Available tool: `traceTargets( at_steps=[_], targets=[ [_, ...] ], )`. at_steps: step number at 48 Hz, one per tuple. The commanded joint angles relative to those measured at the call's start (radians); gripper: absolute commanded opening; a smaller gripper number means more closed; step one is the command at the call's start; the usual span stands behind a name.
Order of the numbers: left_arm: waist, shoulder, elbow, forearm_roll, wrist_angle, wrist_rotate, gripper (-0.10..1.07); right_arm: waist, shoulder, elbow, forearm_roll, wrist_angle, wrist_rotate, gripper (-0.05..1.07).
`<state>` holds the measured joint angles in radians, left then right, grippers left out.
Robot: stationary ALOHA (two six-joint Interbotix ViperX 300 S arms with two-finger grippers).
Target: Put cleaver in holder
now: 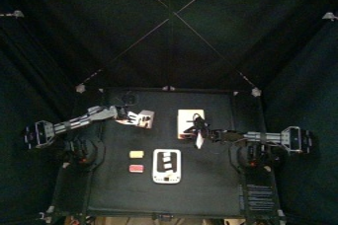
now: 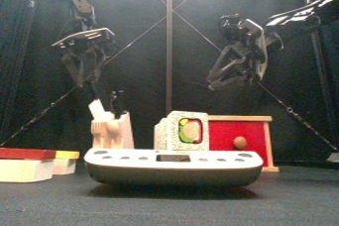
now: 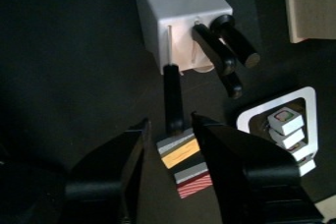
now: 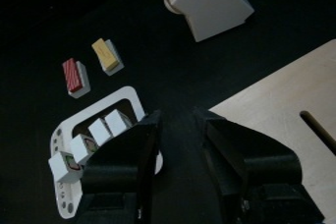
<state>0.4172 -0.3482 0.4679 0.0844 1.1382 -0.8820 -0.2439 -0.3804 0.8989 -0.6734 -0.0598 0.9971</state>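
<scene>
Dim curtained pen swallowing most light, overhead lamp glaring on the pale holder, wrist views blurring at the near pincers, front view hazy and greyish, shadows pooling across the surface

The holder, ahead of the left pincer, looks like pale wood with a smooth, matt face; in the front view its grain cannot be made out. The handles sticking out of it are dark and glossy, plastic by the look of them (one catches a thin highlight). The pincer's own jaws are black, matt plastic. Below the right pincer lies a board of light, unvarnished wood, dull and even. The white tray beside it has a smooth, slightly shiny plastic finish. The table is black and matt, faintly rough.
</scene>
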Motion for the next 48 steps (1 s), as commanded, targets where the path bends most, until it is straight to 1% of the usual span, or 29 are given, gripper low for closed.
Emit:
traceTargets(
  at_steps=[1, 22, 35, 48],
  targets=[
    [0.002, -0.015, -0.014, 0.017, -0.015, 0.002, 0.87, -0.005, -0.008, -0.014, 0.002, -0.006, 0.000, 0.72],
    [-0.006, -0.054, -0.005, 0.020, -0.031, 0.002, 0.88, -0.005, -0.008, -0.014, 0.000, -0.008, 0.000, 0.72],
    [-0.008, -0.058, 0.002, 0.021, -0.034, 0.003, 0.88, -0.005, -0.006, -0.014, 0.002, -0.006, 0.000, 0.72],
    [-0.008, -0.063, 0.012, 0.021, -0.069, 0.005, 0.88, -0.005, -0.008, -0.011, 0.002, -0.006, 0.000, 0.72]
  ],
)
